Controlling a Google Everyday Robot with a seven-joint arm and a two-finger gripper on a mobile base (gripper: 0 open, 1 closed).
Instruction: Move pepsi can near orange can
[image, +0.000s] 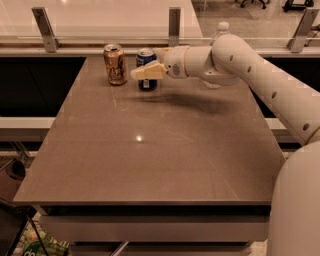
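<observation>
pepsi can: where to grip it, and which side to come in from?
Mid-body, across the round wall: the pepsi can stands upright on the table, so a level sideways grip suits. Come from the side away from the orange can, which stands close beside it. The hand is at the can's mid-height, reaching in from that side.

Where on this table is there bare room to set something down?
The table is bare from the cans forward to its near edge. Crowded only along the far edge: orange can, pepsi can with the gripper at it, water bottle behind the arm.
</observation>
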